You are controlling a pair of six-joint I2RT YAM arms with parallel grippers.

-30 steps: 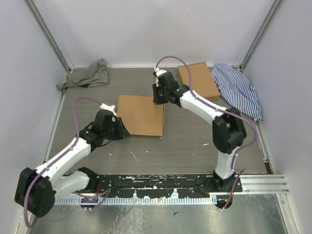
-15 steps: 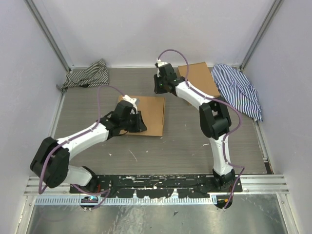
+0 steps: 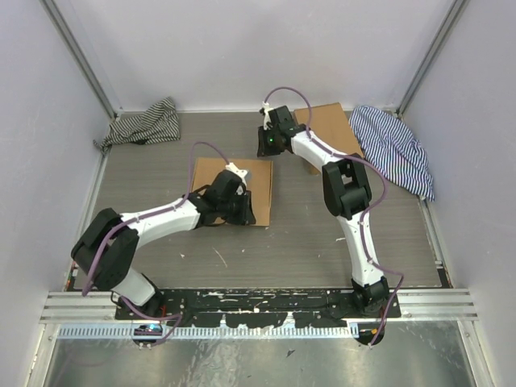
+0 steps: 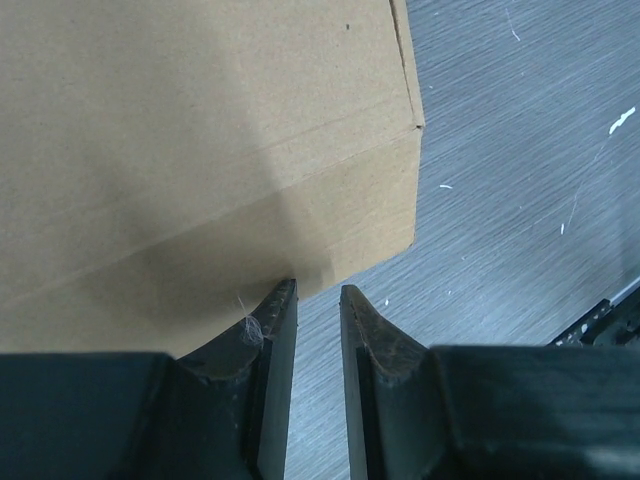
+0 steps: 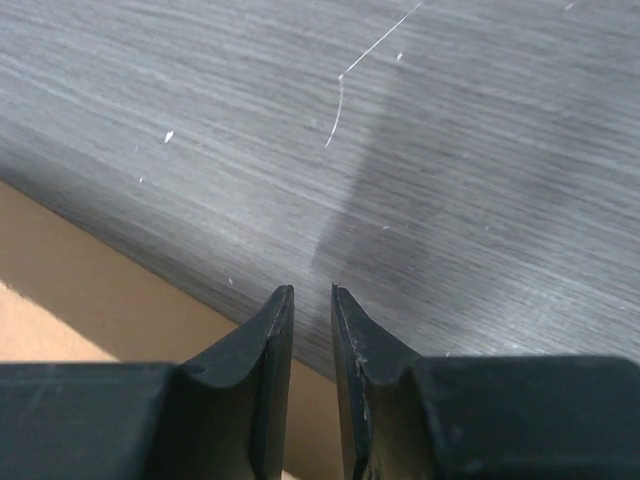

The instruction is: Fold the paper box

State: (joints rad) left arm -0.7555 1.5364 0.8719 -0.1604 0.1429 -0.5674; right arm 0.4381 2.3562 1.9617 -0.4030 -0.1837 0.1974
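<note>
The paper box (image 3: 232, 179) is plain brown cardboard, lying closed and flat in the middle of the table. My left gripper (image 3: 242, 211) is at its near right corner. In the left wrist view the box (image 4: 200, 150) fills the upper left, and my left gripper (image 4: 318, 292) is nearly shut and empty, its left fingertip (image 4: 275, 320) at the box's edge. My right gripper (image 3: 266, 148) hovers just beyond the box's far right corner. In the right wrist view it (image 5: 312, 292) is nearly shut on nothing, over bare table, with cardboard (image 5: 80, 300) at the lower left.
A smaller, squarer brown box (image 3: 330, 133) lies at the back right under the right arm. A dark striped cloth (image 3: 145, 123) is bunched in the back left corner. A blue striped cloth (image 3: 395, 149) lies along the right wall.
My left gripper has swept right along the box's near side to its near right corner. My right gripper has drawn back from the box's far right corner toward the rear.
</note>
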